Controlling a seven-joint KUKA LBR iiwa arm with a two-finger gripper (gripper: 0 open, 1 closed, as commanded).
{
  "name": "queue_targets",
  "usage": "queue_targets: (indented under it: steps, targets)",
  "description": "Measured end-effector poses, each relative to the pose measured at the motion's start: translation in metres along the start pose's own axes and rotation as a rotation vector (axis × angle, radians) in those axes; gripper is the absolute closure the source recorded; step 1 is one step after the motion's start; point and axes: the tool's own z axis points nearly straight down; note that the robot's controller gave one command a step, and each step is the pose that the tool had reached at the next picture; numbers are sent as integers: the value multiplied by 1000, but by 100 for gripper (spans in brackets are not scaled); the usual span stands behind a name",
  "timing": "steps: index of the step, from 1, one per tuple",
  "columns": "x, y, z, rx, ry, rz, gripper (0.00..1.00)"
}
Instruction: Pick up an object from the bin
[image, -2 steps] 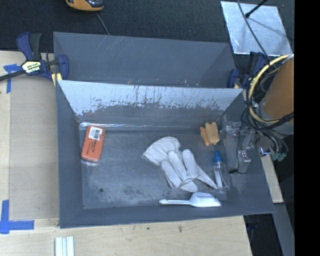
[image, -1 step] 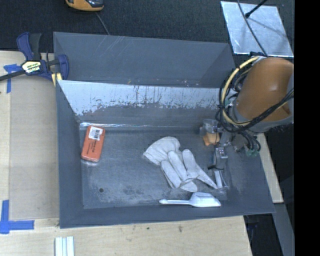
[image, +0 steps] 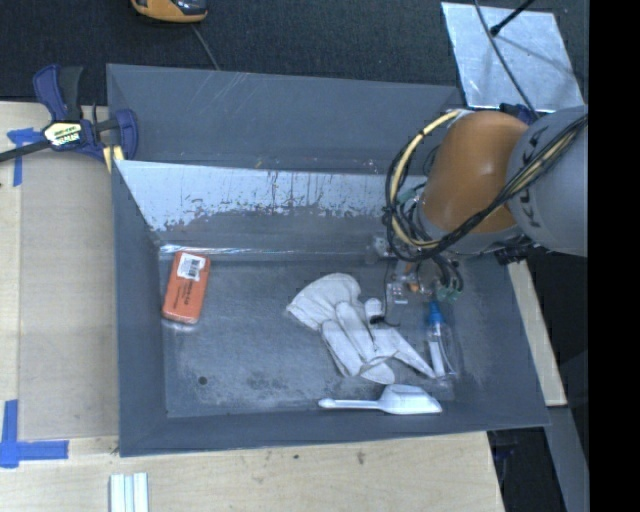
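From above, my pincer (image: 392, 298) hangs, it seems, at the right edge of the white glove (image: 335, 318) lying centre-right, beside a clear packet (image: 438, 345) — apart or together, I cannot tell. The limp glove may slip — or the packet gets caught too.

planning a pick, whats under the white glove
Bin floor shows around parts of the glove. Its right edge seems to overlap the clear packet; the scoop lies in front. Anything beneath the glove is covered.
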Motion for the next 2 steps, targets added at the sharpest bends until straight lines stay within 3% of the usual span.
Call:
queue_targets:
  steps: [1, 2]
  targets:
    - [5, 21, 21, 0, 4, 196, 0]
    - [-15, 45, 49, 0, -6, 108, 100]
